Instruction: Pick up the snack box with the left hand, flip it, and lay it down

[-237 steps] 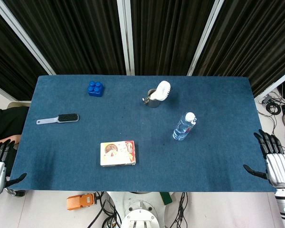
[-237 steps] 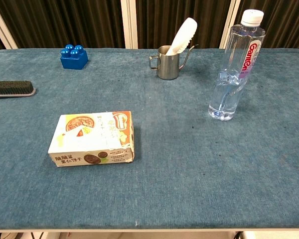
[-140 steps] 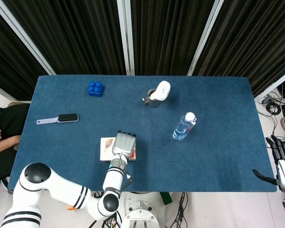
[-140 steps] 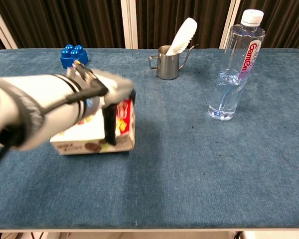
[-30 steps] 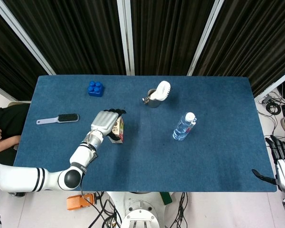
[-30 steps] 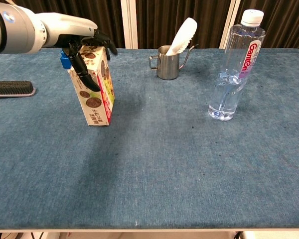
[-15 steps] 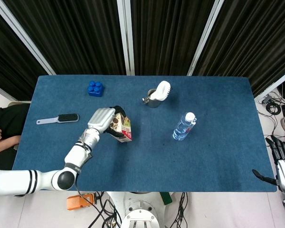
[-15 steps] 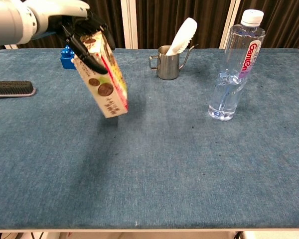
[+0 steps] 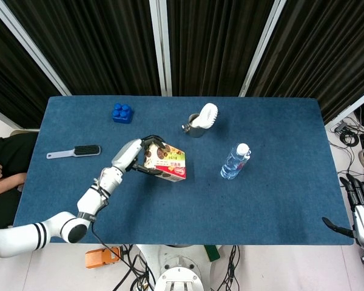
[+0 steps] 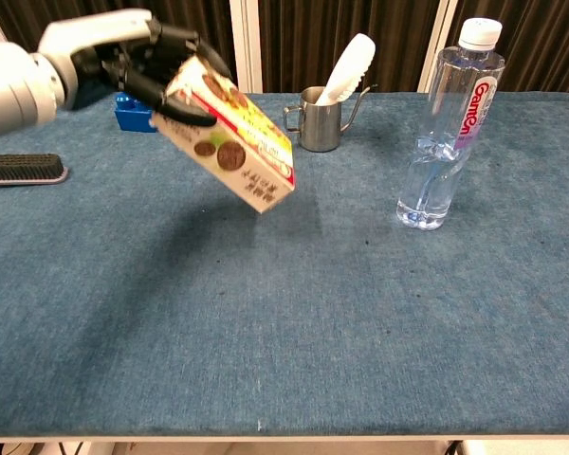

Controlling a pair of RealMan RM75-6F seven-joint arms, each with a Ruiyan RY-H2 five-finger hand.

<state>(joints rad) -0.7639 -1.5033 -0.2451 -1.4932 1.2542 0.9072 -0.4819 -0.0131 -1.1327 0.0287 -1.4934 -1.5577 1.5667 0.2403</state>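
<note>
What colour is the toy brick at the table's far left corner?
Blue; the toy brick shows best in the head view.

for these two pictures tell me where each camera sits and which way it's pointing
Head view: high above the near edge, looking down on the table; shows the left arm, the left hand holding the snack box, and the right hand off the table's right corner.
Chest view: low at the near edge, facing across toward the curtains; shows only the left hand.
Shared: the tilted snack box, water bottle, metal cup.
</note>
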